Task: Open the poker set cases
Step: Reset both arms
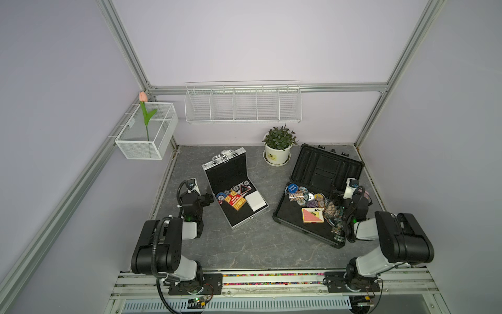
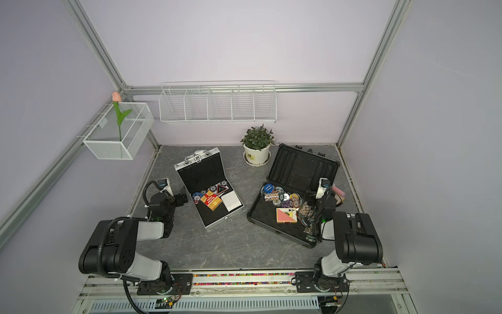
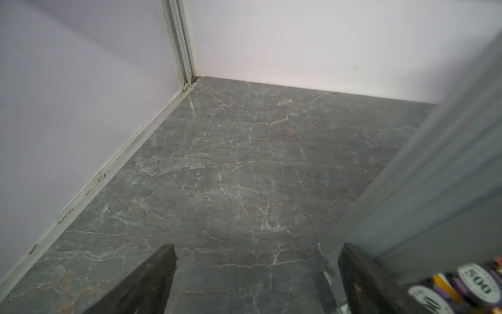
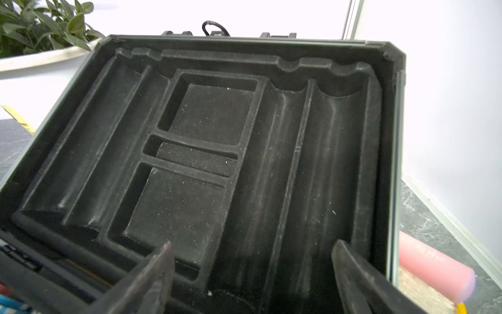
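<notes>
Both cases are open on the marble table [image 1: 252, 244]! The silver aluminium case [image 1: 228, 171], left of the potted plant [image 1: 278, 146], shows chips and card boxes. The left gripper [image 3: 255, 252] sits just beside it, jaws spread wide, holding nothing. The dark grey plastic case [image 1: 323, 168] lies to the right; the right gripper [image 4: 252, 247] hovers over it, fingers parted, empty.

both top views overlook the same table [image 1: 258, 239]; wrist views sit close.
</notes>
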Controlling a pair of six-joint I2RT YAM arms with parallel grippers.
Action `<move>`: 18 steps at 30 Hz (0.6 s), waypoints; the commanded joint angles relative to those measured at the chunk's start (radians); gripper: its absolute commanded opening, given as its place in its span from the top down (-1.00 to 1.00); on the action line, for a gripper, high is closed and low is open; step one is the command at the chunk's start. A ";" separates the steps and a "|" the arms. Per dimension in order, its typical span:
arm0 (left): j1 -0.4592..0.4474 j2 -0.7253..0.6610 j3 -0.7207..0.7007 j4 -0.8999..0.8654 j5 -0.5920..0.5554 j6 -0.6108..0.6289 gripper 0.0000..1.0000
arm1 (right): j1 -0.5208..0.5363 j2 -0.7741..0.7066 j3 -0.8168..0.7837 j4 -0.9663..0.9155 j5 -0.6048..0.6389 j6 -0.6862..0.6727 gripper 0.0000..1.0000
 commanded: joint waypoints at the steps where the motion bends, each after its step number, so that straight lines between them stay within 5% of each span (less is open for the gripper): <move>1: 0.005 -0.012 0.070 -0.041 -0.086 -0.054 -0.95 | 0.046 -0.012 0.049 -0.098 0.094 -0.037 -0.77; 9: 0.001 -0.012 0.092 -0.079 -0.084 -0.040 -0.99 | 0.064 -0.016 0.037 -0.084 0.164 -0.038 -0.77; 18: 0.001 -0.016 0.096 -0.097 -0.082 -0.041 -0.99 | 0.066 -0.014 0.081 -0.163 0.110 -0.057 -0.77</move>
